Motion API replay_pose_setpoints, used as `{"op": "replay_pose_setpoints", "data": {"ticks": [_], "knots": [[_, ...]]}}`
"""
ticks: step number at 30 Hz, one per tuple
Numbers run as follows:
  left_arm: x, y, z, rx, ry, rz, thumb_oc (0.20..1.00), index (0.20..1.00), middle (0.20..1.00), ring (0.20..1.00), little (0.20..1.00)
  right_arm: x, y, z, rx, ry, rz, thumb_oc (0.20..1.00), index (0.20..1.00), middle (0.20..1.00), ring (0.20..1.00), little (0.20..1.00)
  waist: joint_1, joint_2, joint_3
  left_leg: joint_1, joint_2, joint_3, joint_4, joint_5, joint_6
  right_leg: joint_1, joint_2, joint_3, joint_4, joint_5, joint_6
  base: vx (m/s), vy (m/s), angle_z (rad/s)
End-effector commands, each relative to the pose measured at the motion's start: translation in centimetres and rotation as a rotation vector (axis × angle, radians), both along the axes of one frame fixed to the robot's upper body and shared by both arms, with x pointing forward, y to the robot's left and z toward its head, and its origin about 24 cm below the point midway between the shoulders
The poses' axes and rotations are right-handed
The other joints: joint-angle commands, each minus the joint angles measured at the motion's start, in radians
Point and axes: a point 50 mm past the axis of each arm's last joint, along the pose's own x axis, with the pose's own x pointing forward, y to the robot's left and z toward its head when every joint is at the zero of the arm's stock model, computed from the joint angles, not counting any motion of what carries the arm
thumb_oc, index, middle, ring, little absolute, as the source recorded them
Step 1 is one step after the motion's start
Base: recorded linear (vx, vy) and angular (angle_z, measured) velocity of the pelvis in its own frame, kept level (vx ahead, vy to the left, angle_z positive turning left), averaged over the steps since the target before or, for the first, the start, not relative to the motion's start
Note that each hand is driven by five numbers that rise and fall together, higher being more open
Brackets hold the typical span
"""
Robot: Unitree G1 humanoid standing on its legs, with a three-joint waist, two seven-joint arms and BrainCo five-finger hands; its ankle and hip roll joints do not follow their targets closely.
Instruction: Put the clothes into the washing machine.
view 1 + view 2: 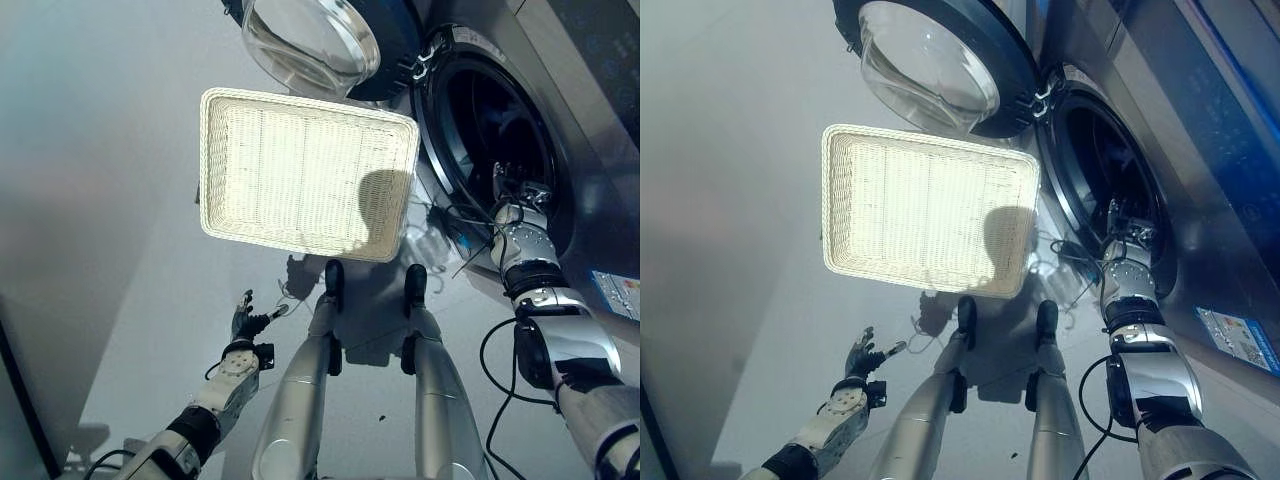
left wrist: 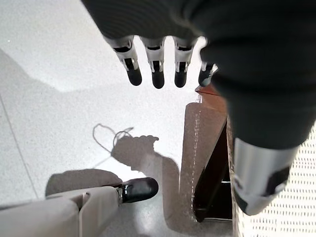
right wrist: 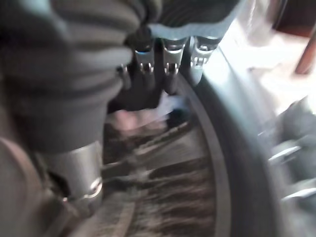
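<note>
Left eye view showed a pale grey floor [image 1: 110,200] with a white wicker basket [image 1: 300,170] at centre frame, and the washer [image 1: 560,130] at upper right, its door [image 1: 320,40] swung open. My right hand [image 1: 512,190] reached into the drum [image 1: 495,120]; whether it gripped any clothes I couldn't tell. My left hand [image 1: 245,322] hung relaxed, lower left.

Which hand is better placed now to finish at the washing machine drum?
The right hand, probably: it is at the washing machine opening, beside the open door. The left hand hangs open over the floor, beyond the empty basket.
</note>
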Motion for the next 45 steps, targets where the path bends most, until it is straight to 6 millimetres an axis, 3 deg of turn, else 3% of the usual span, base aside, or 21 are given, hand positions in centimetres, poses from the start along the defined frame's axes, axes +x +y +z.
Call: {"op": "replay_pose_setpoints", "data": {"ticks": [1, 4, 9, 20, 25, 26, 28, 29, 33, 38, 45], "knots": [[0.4, 0.4, -0.1, -0.025, -0.003, 0.059, 1.0, 1.0, 1.0, 1.0, 1.0, -0.5, 0.3, -1.6, -0.21, 0.05, 0.199, 1.0, 1.0, 1.0, 1.0, 1.0, -0.009, 0.017, -0.023, 0.023, -0.037, -0.029, 0.016, -0.084, -0.027, 0.005, 0.022, -0.052, 0.041, -0.034, 0.042, -0.06, -0.024, 0.03], [0.4, 1.0, -0.4, -0.021, 0.003, 0.07, 1.0, 1.0, 1.0, 1.0, 1.0, -1.4, 1.1, -5.2, -0.355, 0.124, 0.338, 1.0, 1.0, 1.0, 1.0, 1.0, -0.008, 0.004, -0.023, 0.047, -0.035, -0.029, 0.016, -0.085, -0.027, 0.033, 0.018, -0.055, 0.034, -0.033, 0.045, -0.04, -0.026, 0.1], [0.2, 1.6, -0.9, -0.014, 0.023, 0.075, 1.0, 1.0, 1.0, 1.0, 1.0, -2.5, 1.9, -8.2, -0.489, 0.203, 0.47, 1.0, 1.0, 1.0, 1.0, 1.0, -0.004, -0.005, -0.023, 0.082, -0.031, -0.024, 0.012, -0.089, -0.031, 0.071, 0.01, -0.069, 0.018, -0.031, 0.051, -0.01, -0.003, 0.02], [-0.4, 2.4, -1.7, 0.001, 0.072, 0.067, 1.0, 1.0, 1.0, 1.0, 1.0, -3.8, 1.7, -11.5, -0.639, 0.383, 0.498, 1.0, 1.0, 1.0, 1.0, 1.0, -0.009, -0.023, -0.023, 0.15, -0.027, -0.012, -0.009, -0.095, -0.04, 0.137, 0.017, -0.073, -0.022, -0.024, 0.051, -0.01, -0.008, 0.04], [-1.0, 2.1, -2.5, -0.078, 0.099, -0.007, 1.0, 1.0, 1.0, 1.0, 1.0, -5.4, 2.4, -14.4, -0.849, 0.499, 0.526, 1.0, 1.0, 1.0, 1.0, 1.0, -0.013, -0.04, -0.023, 0.209, -0.021, -0.01, -0.022, -0.104, -0.045, 0.192, 0.019, -0.071, -0.046, -0.021, 0.052, 0.01, -0.004, 0.0], [-1.6, 2.1, -3.1, -0.153, 0.119, -0.066, 1.0, 1.0, 1.0, 1.0, 1.0, -6.8, 2.8, -16.5, -0.965, 0.571, 0.559, 1.0, 1.0, 1.0, 1.0, 1.0, -0.016, -0.051, -0.023, 0.25, -0.016, -0.003, -0.022, -0.113, -0.048, 0.236, 0.018, -0.072, -0.055, -0.026, 0.053, 0.04, -0.009, 0.02], [-2.0, 2.2, -3.5, -0.189, 0.137, -0.097, 1.0, 1.0, 1.0, 1.0, 1.0, -8.0, 3.3, -18.1, -1.126, 0.617, 0.646, 1.0, 1.0, 1.0, 1.0, 1.0, -0.015, -0.059, -0.028, 0.274, -0.011, 0.004, -0.014, -0.121, -0.051, 0.271, 0.012, -0.079, -0.059, -0.033, 0.052, 0.03, -0.002, 0.02], [-2.0, 2.2, -3.5, -0.189, 0.138, -0.097, 1.0, 1.0, 1.0, 1.0, 1.0, -8.0, 3.3, -18.1, -1.126, 0.617, 0.646, 1.0, 1.0, 1.0, 1.0, 1.0, -0.016, -0.059, -0.028, 0.275, -0.011, 0.004, -0.014, -0.121, -0.051, 0.272, 0.012, -0.079, -0.059, -0.033, 0.052, 0.06, 0.001, 0.01], [-3.6, 3.0, -4.9, -0.21, 0.222, -0.127, 1.0, 1.0, 1.0, 1.0, 1.0, -11.3, 4.2, -21.7, -1.378, 0.704, 0.798, 1.0, 1.0, 1.0, 1.0, 1.0, -0.016, -0.081, -0.073, 0.316, -0.009, -0.004, 0.013, -0.142, -0.052, 0.346, 0.011, -0.086, -0.056, -0.062, 0.039, 0.07, -0.026, 0.0], [-6.8, 3.8, -7.1, -0.246, 0.356, -0.158, 1.0, 1.0, 1.0, 1.0, 1.0, -17.4, 3.9, -26.1, -1.638, 0.822, 1.0, 1.0, 1.0, 1.0, 1.0, 1.0, -0.027, -0.107, -0.154, 0.4, -0.012, -0.042, 0.012, -0.163, -0.049, 0.458, 0.017, -0.074, -0.079, -0.089, 0.032, 0.12, -0.035, 0.02], [-11.0, 3.9, -9.4, -0.351, 0.521, -0.19, 1.0, 1.0, 1.0, 1.0, 1.0, -22.5, 3.1, -28.7, -1.706, 0.946, 1.101, 1.0, 1.0, 1.0, 1.0, 1.0, -0.052, -0.115, -0.279, 0.52, -0.012, -0.044, -0.026, -0.189, -0.038, 0.575, 0.039, -0.066, -0.108, -0.112, 0.029, 0.16, -0.009, 0.04]]}}
